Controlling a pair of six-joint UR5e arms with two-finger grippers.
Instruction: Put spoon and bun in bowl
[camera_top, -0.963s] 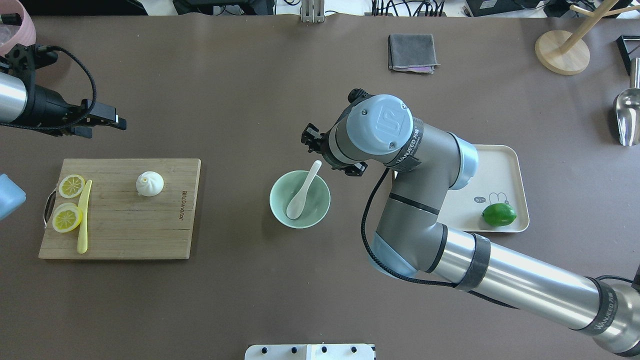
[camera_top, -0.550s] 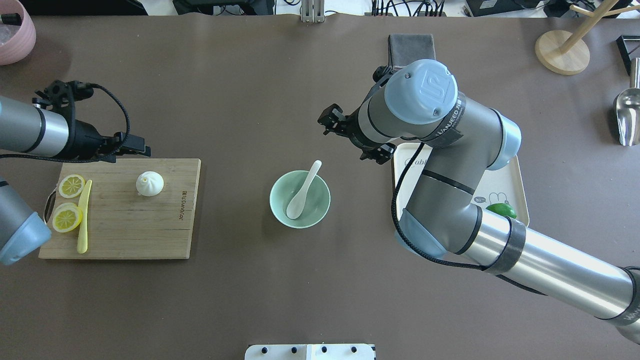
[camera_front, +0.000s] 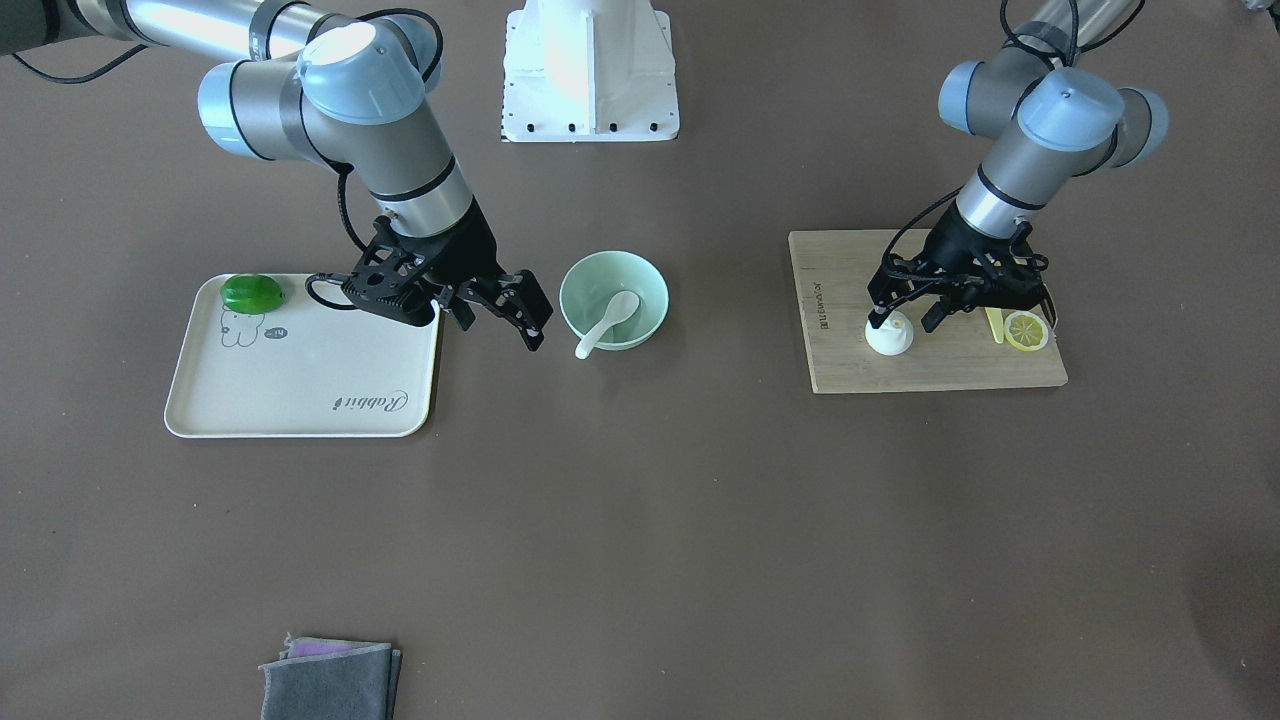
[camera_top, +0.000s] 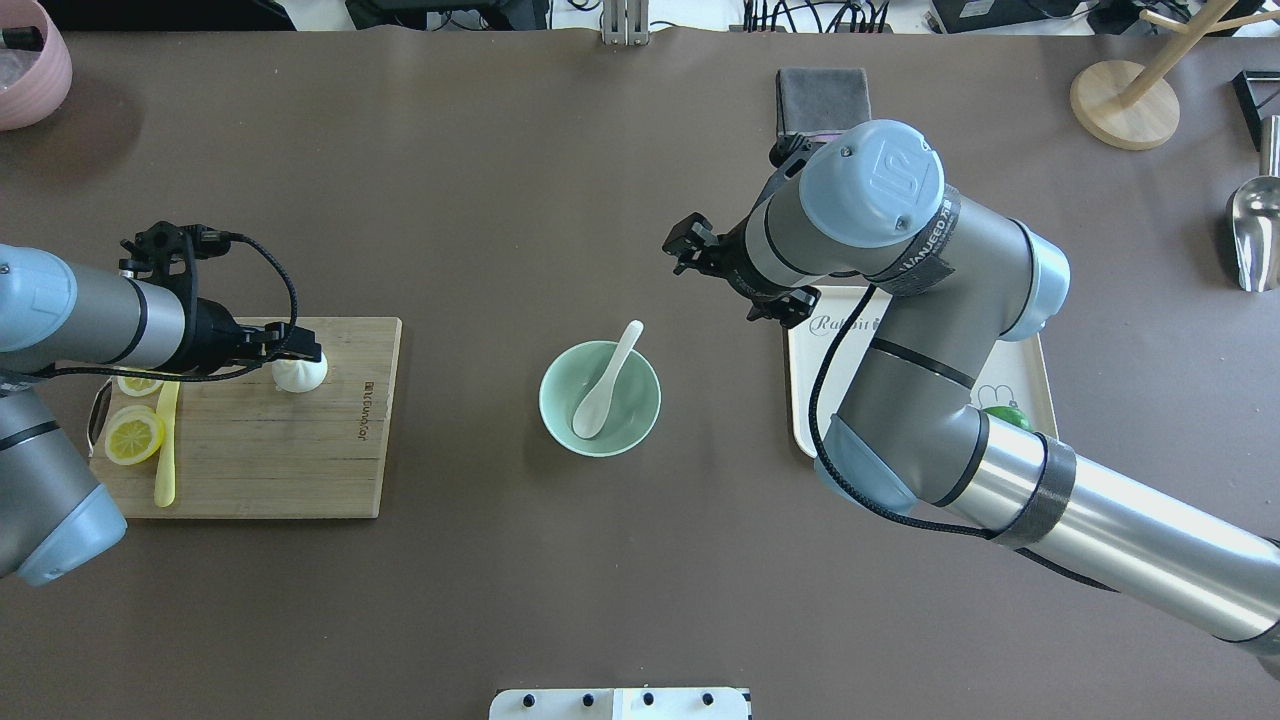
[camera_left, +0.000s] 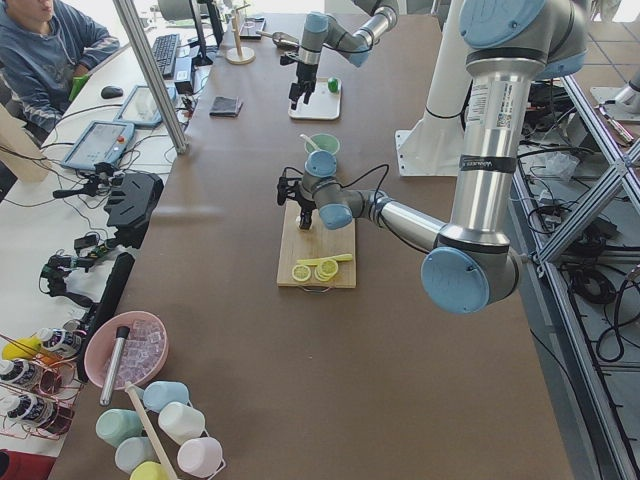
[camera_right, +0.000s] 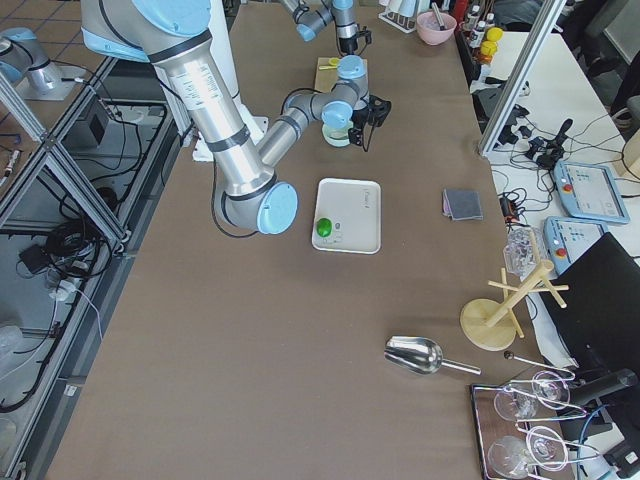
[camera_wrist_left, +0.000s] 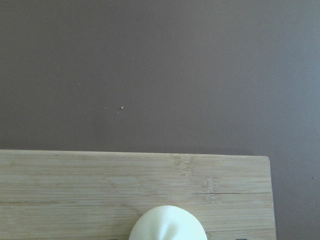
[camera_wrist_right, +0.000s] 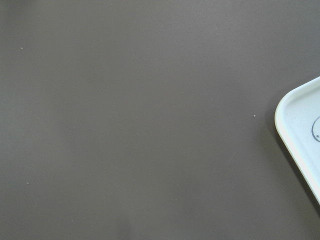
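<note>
The white spoon (camera_top: 604, 386) lies in the mint-green bowl (camera_top: 556, 418), handle leaning on the far rim; both also show in the front view, spoon (camera_front: 606, 321) and bowl (camera_front: 652, 283). The white bun (camera_top: 301, 375) sits on the wooden cutting board (camera_top: 300, 470). My left gripper (camera_top: 297, 351) is open and low over the bun (camera_front: 889, 337), a finger on either side. The left wrist view shows the bun (camera_wrist_left: 167, 226) at its bottom edge. My right gripper (camera_front: 503, 330) is open and empty, above the table between the bowl and the tray (camera_front: 300, 395).
Lemon slices (camera_top: 134, 438) and a yellow-green knife (camera_top: 165, 455) lie on the board's left part. A lime (camera_front: 250, 292) sits on the tray. A grey cloth (camera_top: 822, 95), a wooden stand (camera_top: 1125, 100), a metal scoop (camera_top: 1255, 235) and a pink bowl (camera_top: 30, 60) stand at the far edges.
My left gripper has come right and down from beyond the board onto the bun. My right gripper has drawn back from the bowl toward the tray. The spoon stays in the bowl.
</note>
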